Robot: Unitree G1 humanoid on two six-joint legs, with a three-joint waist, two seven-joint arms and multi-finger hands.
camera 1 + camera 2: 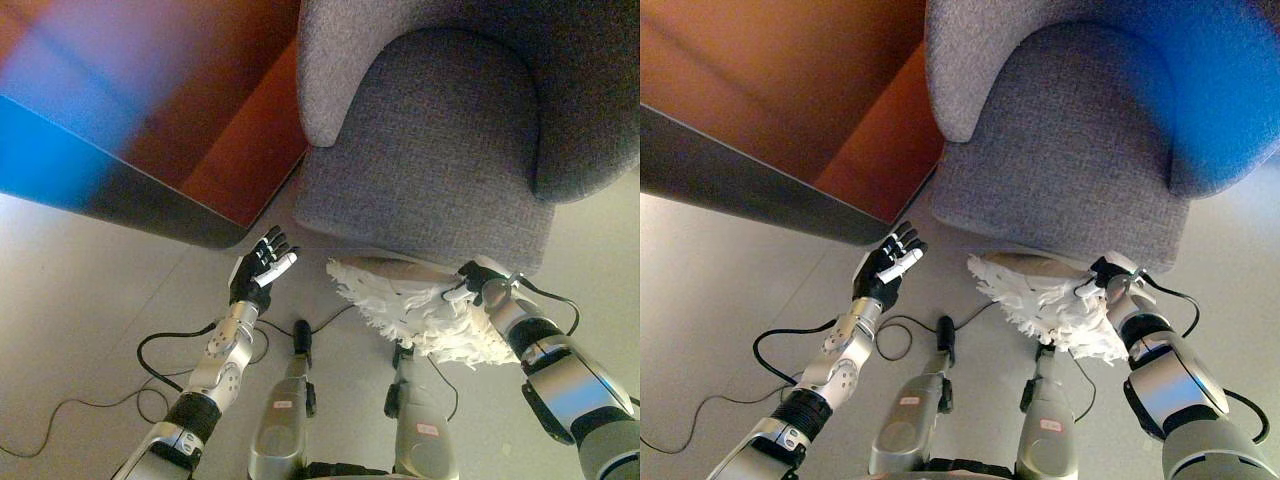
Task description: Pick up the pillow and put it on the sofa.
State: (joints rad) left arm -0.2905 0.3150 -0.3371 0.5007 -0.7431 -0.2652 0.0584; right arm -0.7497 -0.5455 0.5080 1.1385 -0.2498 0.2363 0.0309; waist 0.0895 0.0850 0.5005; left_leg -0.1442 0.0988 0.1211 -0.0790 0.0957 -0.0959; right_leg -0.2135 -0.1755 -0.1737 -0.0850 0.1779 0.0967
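Observation:
A white shaggy pillow (415,305) is held low in front of the grey sofa (440,140), just below the seat's front edge. My right hand (478,284) grips the pillow's right end, its fingers curled into the fringe. My left hand (262,266) is open and empty, to the left of the pillow and apart from it, above the floor. The pillow (1050,300) and both hands, left (888,264) and right (1110,280), also show in the right eye view.
A dark wooden cabinet or table (150,110) with a reddish-brown top stands at the left, next to the sofa's left armrest (322,80). Pale floor (70,300) lies below it.

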